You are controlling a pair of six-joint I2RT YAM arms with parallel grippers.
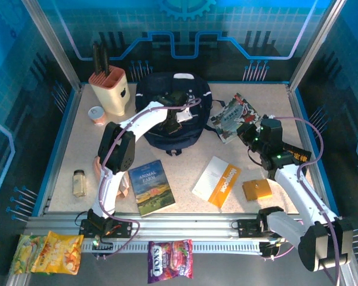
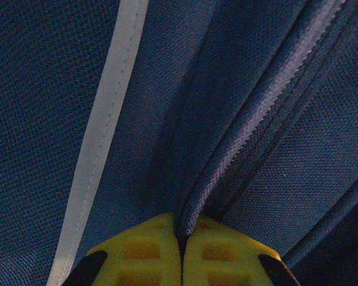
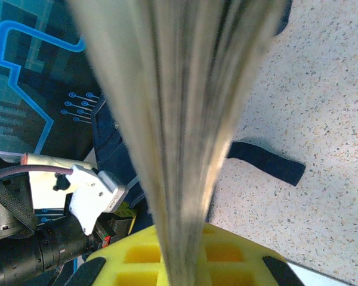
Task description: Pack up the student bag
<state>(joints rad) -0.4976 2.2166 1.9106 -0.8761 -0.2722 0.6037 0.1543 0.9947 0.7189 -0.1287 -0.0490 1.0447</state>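
Note:
The student bag [image 1: 148, 95], dark navy, lies at the back middle of the table. My left gripper [image 1: 178, 117] rests on top of it. In the left wrist view that gripper [image 2: 182, 237] is shut on a raised fold of the bag [image 2: 42, 89] beside the zipper [image 2: 268, 101], with a white stripe [image 2: 101, 137] to the left. My right gripper [image 1: 247, 131] holds a colourful paperback [image 1: 231, 114] just right of the bag. In the right wrist view it [image 3: 182, 233] is shut on the book's page edge [image 3: 179, 107], with the bag [image 3: 110, 146] and a strap [image 3: 265, 162] beyond.
A knife block [image 1: 110, 89] and a small tin [image 1: 96, 114] stand at the back left. Near the front lie a spice jar [image 1: 79, 182], the Animal Farm book [image 1: 150, 186], an orange-and-white booklet [image 1: 218, 180] and an orange pad [image 1: 257, 190]. Snack packets [image 1: 48, 253] [image 1: 170, 260] lie below the rail.

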